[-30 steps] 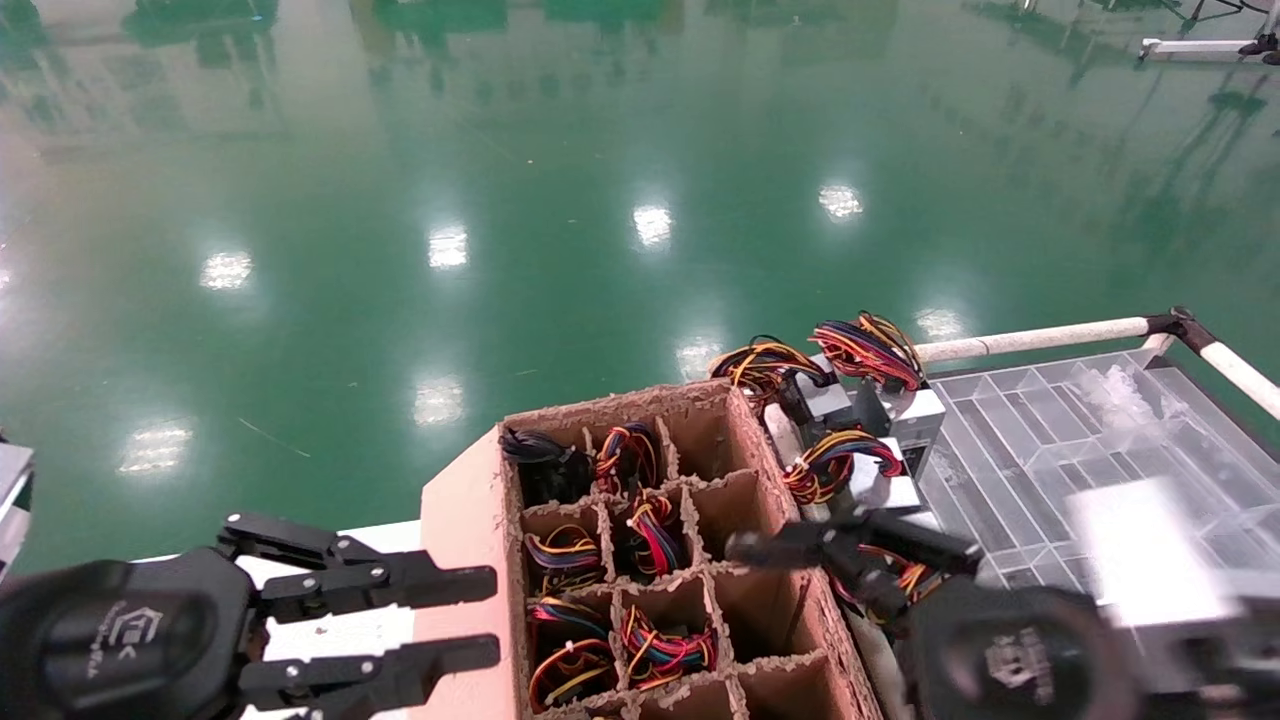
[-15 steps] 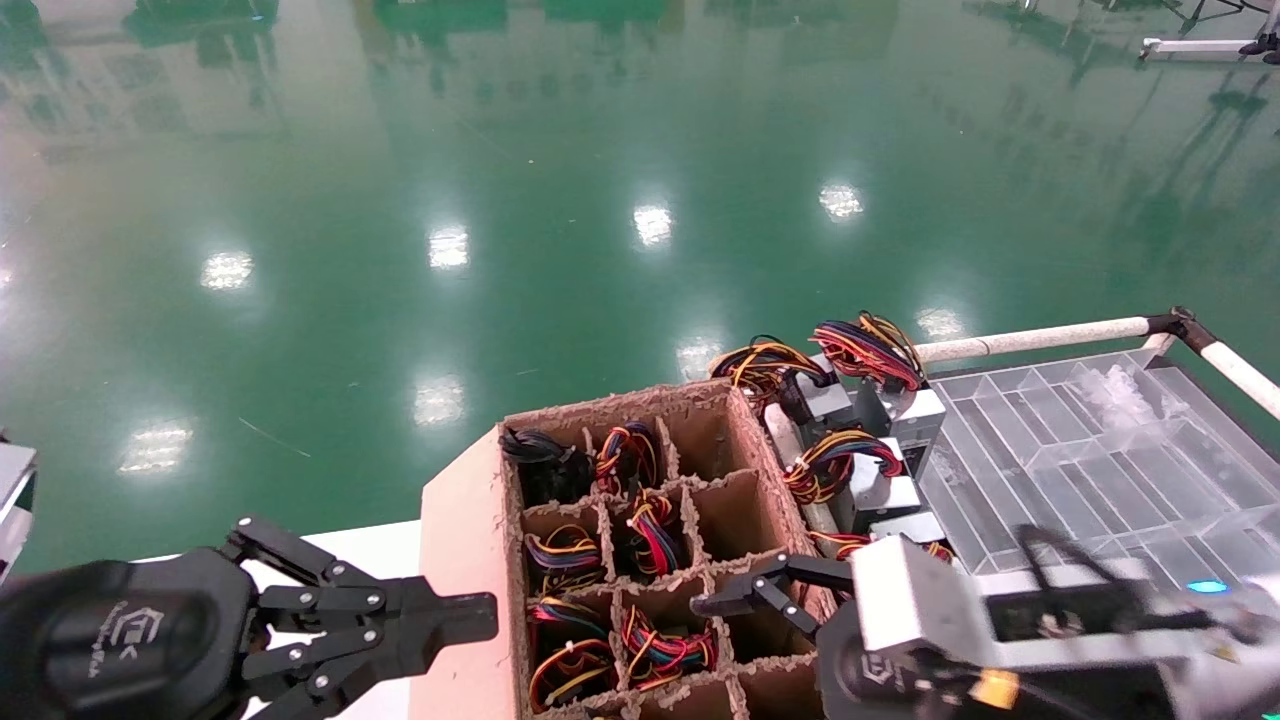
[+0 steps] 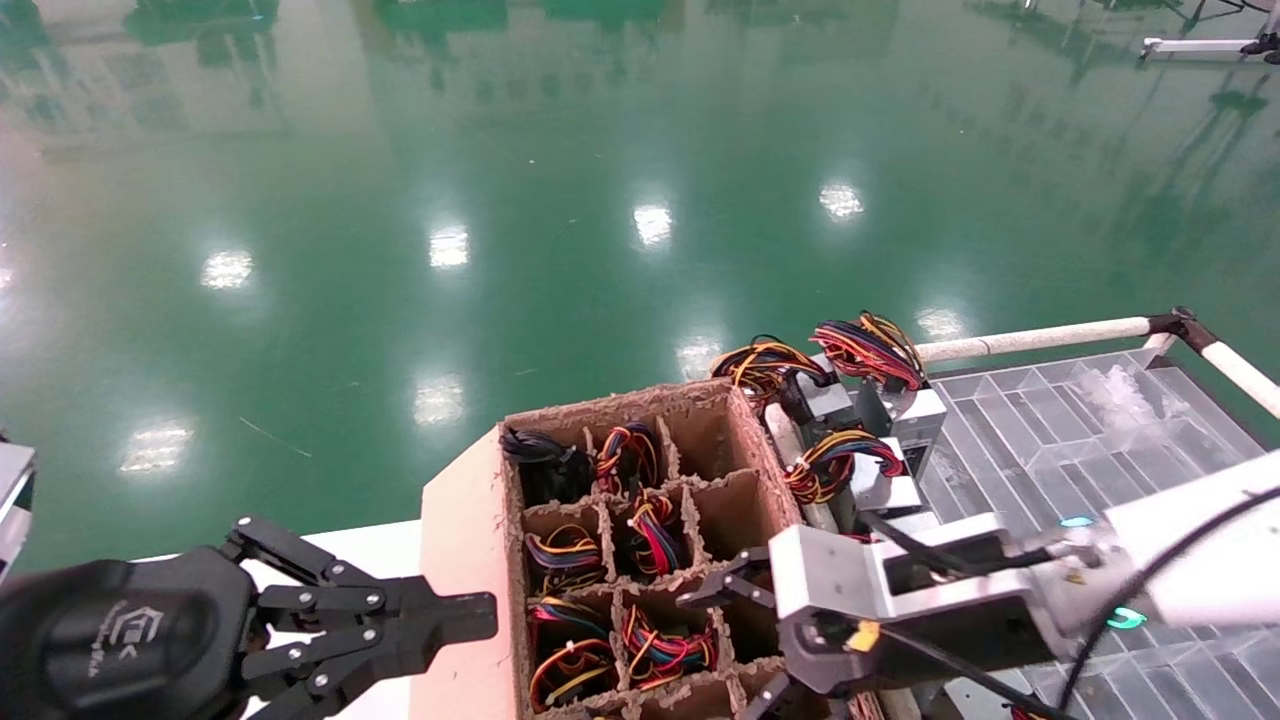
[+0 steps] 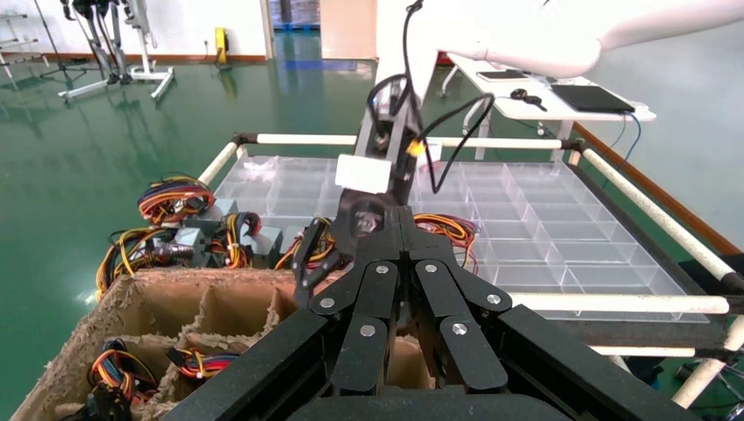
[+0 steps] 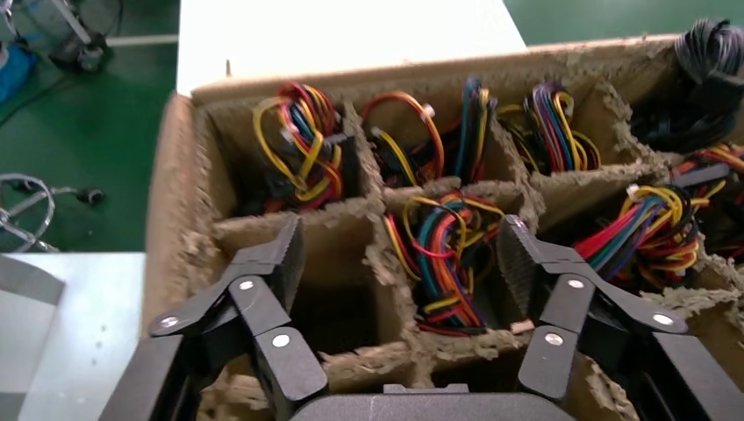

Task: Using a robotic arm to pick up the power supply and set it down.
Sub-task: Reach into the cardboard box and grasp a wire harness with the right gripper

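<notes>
A brown cardboard grid box holds power supplies standing in its cells, with only their coloured wire bundles showing. My right gripper hangs open just above the box's near cells. In the right wrist view its fingers straddle an empty cell and a cell with a power supply's wire bundle, touching neither. More silver-grey power supplies stand outside the box on its right. My left gripper is shut on nothing, low beside the box's left wall; its tips point across the box.
A clear plastic compartment tray lies right of the box, framed by white rails. A white tabletop lies under my left gripper. Shiny green floor stretches beyond. My right forearm crosses over the tray.
My right arm has come down over the box's right side, its wrist turned downward. My left gripper went from open to shut a second ago and has since held still.
</notes>
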Motion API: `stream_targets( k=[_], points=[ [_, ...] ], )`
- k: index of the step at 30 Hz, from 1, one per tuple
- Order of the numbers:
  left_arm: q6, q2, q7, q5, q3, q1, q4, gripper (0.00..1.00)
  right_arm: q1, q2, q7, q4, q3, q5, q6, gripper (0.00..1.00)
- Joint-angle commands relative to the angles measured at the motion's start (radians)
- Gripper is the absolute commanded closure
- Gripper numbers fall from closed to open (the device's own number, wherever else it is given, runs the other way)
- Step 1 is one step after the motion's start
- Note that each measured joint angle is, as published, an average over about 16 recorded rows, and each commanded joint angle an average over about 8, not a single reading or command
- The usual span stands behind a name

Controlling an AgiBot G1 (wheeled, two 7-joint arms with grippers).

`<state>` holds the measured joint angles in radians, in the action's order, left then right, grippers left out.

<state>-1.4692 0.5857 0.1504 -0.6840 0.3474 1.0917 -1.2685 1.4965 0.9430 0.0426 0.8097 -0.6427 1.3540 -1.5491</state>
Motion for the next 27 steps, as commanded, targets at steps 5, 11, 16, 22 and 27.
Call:
stream_targets(
  k=[5, 11, 16, 22, 27],
  points=[
    [0.0, 0.0, 0.0, 0.0, 0.0, 0.0, 0.0, 1.0, 0.043, 0.055, 0.076, -0.118, -0.031, 0.048, 0.019, 1.0],
    [0.0, 0.0, 0.0, 0.0, 0.0, 0.0, 0.0, 0.96, 0.064, 0.096, 0.135, -0.21, -0.043, 0.065, 0.024, 1.0],
    [0.0, 0.0, 0.0, 0.0, 0.0, 0.0, 0.0, 0.7, 0.078, 0.121, 0.169, -0.271, -0.052, 0.073, 0.018, 1.0],
    [0.0, 0.0, 0.0, 0.0, 0.0, 0.0, 0.0, 0.11, 0.099, 0.14, 0.196, -0.327, -0.061, 0.081, 0.006, 1.0],
    [0.0, 0.0, 0.0, 0.0, 0.0, 0.0, 0.0, 0.0, 0.116, 0.148, 0.208, -0.363, -0.072, 0.088, -0.007, 1.0]
  ],
)
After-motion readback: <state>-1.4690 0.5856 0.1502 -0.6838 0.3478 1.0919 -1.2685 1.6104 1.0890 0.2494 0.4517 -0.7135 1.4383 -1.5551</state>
